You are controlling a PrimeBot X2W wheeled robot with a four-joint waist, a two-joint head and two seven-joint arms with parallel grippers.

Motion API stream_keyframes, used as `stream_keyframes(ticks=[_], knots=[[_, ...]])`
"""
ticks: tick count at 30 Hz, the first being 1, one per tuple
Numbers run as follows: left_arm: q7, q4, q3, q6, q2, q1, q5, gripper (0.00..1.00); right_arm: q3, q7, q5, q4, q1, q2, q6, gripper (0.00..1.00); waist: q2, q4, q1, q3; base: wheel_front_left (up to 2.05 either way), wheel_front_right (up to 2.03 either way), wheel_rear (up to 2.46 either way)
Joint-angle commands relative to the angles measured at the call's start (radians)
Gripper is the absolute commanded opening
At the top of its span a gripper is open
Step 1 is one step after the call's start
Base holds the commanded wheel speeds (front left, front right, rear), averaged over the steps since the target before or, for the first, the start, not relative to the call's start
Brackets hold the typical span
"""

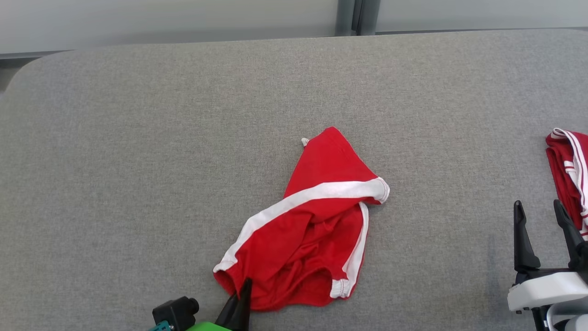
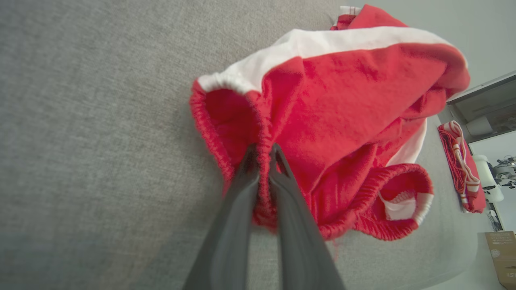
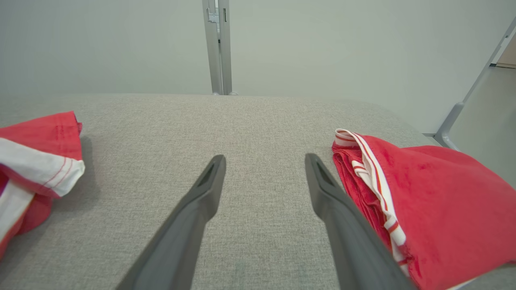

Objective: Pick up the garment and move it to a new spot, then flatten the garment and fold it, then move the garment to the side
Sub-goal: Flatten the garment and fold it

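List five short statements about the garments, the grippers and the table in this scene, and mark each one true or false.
1. The left gripper is pinched on the gathered hem of the red garment. True.
2. The right gripper is shut on a piece of cloth. False: its jaws stand wide open and grip nothing.
3. A second red garment lies towards the right edge of the table. True.
4. The red garment in the middle lies flat and neatly folded. False: it is crumpled, with a white stripe running across it.
5. The grey table has a fabric-like surface. True.
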Motion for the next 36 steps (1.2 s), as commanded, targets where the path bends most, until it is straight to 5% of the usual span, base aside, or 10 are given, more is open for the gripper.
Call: stream_keyframes(ticks=[1, 16, 26, 36], knots=[[-0.003, 0.016, 0.009, -0.004, 0.0, 0.01, -0.005, 1.0, -0.001, -0.003, -0.008, -0.003, 0.016, -0.004, -0.001, 1.0, 0.0, 0.002, 0.0, -0.005, 0.0, 0.0, 0.0], [-0.004, -0.042, 0.114, 0.013, 0.013, 0.085, 0.03, 1.0, -0.003, -0.003, -0.011, -0.002, 0.043, -0.02, -0.001, 1.0, 0.0, 0.004, 0.0, -0.046, 0.0, 0.0, 0.0], [-0.004, -0.194, 0.283, 0.064, 0.013, 0.195, 0.196, 1.0, -0.035, -0.003, -0.013, -0.014, 0.09, -0.013, -0.001, 1.0, 0.0, 0.029, 0.0, -0.116, 0.0, 0.0, 0.0], [-0.004, -0.246, 0.451, 0.017, 0.003, 0.268, 0.335, 1.0, -0.032, -0.003, -0.024, 0.002, 0.115, 0.012, -0.001, 1.0, 0.0, 0.028, 0.0, -0.174, 0.0, 0.0, 0.0]])
